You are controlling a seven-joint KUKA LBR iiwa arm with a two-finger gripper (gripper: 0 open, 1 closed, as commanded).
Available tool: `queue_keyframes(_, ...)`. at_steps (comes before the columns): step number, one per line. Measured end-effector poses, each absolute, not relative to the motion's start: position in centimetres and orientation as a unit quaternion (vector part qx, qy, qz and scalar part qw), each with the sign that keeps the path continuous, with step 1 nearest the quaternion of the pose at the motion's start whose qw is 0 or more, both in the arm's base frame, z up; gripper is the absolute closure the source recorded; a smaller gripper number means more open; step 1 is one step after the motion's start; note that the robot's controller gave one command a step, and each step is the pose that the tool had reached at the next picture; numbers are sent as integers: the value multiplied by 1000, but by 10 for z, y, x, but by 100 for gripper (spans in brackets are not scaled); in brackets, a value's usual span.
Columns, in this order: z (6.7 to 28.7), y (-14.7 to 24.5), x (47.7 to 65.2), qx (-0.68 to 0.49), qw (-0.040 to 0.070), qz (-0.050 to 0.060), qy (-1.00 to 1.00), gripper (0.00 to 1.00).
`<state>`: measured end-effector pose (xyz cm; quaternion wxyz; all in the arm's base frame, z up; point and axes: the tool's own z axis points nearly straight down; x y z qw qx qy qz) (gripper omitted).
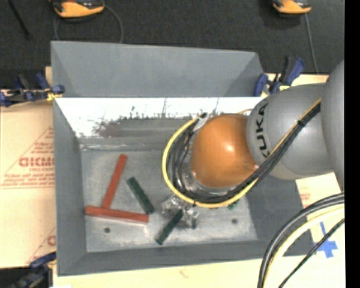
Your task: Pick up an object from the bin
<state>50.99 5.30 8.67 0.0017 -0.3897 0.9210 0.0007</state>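
Grey metal bin [99, 173]; gripper [181, 212] over lower dark green stick [168, 228]

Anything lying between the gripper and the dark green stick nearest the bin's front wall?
Nothing visible does. The gripper sits at the upper end of that dark green stick. The other green stick and the two red sticks lie toward the view's left, not between them.
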Motion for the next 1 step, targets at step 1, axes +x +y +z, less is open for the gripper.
queue_keyframes(1, 235, 65, 540, -380, 6, -2, 925, 100)
